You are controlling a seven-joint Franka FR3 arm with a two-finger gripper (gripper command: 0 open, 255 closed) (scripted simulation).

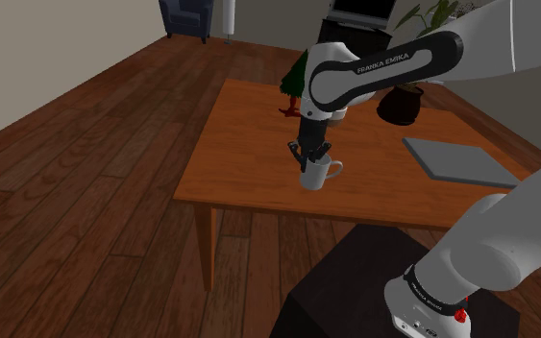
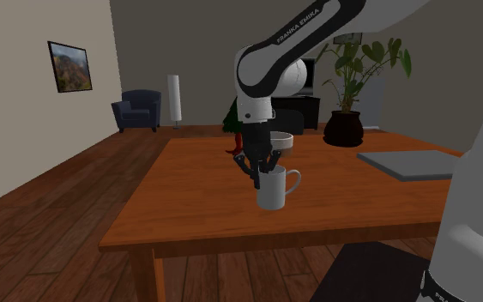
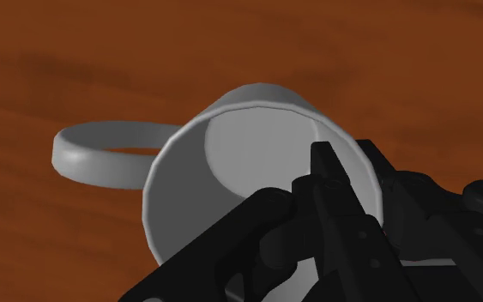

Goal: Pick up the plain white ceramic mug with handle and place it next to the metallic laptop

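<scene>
The white mug (image 1: pixel 318 174) stands upright on the wooden table (image 1: pixel 249 154), handle toward the grey closed laptop (image 1: pixel 458 159). My black gripper (image 1: pixel 308 156) comes down onto the mug's rim on the side away from the handle. In the second exterior view the gripper (image 2: pixel 261 174) meets the mug (image 2: pixel 274 189) at its left rim, and the laptop (image 2: pixel 415 163) lies to the right. In the wrist view the mug (image 3: pixel 231 137) lies open below the gripper (image 3: pixel 304 184); one finger (image 3: pixel 321 163) reaches inside it, the other is outside, and they clasp the wall. Whether the mug's base touches the table I cannot tell.
A white bowl (image 2: pixel 280 140) sits behind the arm, with a red and green object (image 1: pixel 290 91) beside it. A dark plant pot (image 1: pixel 401 104) stands at the table's far edge. A blue armchair (image 2: pixel 138 110) and a white lamp (image 2: pixel 174 100) are far off.
</scene>
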